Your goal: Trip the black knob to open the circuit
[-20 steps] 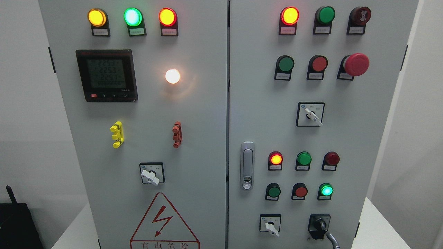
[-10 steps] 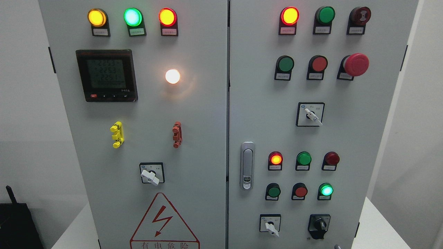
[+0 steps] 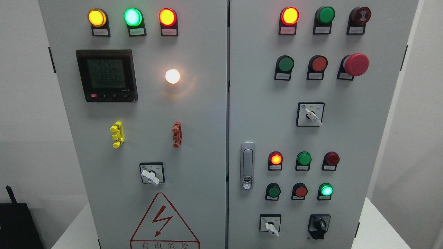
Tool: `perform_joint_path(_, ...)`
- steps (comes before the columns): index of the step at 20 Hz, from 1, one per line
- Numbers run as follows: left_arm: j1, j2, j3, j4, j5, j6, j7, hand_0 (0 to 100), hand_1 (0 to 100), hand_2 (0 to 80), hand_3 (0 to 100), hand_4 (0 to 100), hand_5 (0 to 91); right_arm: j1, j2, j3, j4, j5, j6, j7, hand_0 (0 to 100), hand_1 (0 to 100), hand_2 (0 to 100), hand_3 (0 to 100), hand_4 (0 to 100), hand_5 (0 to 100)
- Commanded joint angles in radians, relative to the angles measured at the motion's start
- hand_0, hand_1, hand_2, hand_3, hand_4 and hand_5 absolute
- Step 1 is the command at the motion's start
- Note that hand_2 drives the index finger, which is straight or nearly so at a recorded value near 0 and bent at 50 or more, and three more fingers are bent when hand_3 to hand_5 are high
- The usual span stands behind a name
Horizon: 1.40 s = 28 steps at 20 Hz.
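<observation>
Robot hand out of view, black knob (image 3: 319, 225) untouched

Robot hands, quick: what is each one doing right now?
Left robot hand: not in view.
Right robot hand: not in view; nothing touches the black knob.

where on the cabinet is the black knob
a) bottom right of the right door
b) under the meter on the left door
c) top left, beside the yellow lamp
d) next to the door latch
a: the black knob sits at the bottom right of the right door, right of a white selector switch and below a lit green lamp; no robot hand is in view.
</observation>
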Motion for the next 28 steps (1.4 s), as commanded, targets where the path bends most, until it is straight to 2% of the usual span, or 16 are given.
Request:
perform_joint_path(1,-0.004,-0.002,0.001,0.0,0.002,-0.002,0.0,12,39,0.0,0,0,0.0,0.007,0.004,0.004,-0.031,-0.005,-0.012,-0.002,4,10,0,53,39,39)
perform_joint_path(2,-0.004,-0.002,0.001,0.0,0.002,-0.002,0.0,12,39,0.0,0,0,0.0,0.013,0.004,0.005,-0.031,-0.003,-0.016,0.0,5,9,0,34,21,23)
perform_joint_path(3,-0.002,-0.002,0.001,0.0,0.002,-0.002,0.0,12,39,0.0,0,0,0.0,0.016,0.004,0.005,-0.035,-0.005,-0.016,0.003,6,8,0,19,8,8)
perform_joint_path(4,-0.002,0.0,0.001,0.0,0.002,-0.002,0.0,12,39,0.0,0,0,0.0,0.018,0.004,0.007,-0.037,-0.005,-0.016,0.004,5,7,0,17,5,4)
perform_joint_path(5,-0.004,-0.002,0.001,0.0,0.002,-0.002,0.0,12,39,0.0,0,0,0.0,0.019,0.006,0.008,-0.037,-0.003,-0.016,0.009,4,5,0,5,0,0)
perform_joint_path(6,-0.002,-0.002,0.001,0.0,0.002,-0.002,0.0,12,39,0.0,0,0,0.0,0.019,0.007,0.008,-0.037,-0.003,-0.016,0.01,0,5,0,0,0,0)
perform_joint_path(28,-0.004,0.0,0.001,0.0,0.002,-0.002,0.0,12,39,0.0,0,0,0.0,0.019,0.004,0.019,-0.037,-0.003,-0.014,0.017,0,2,0,0,0,0)
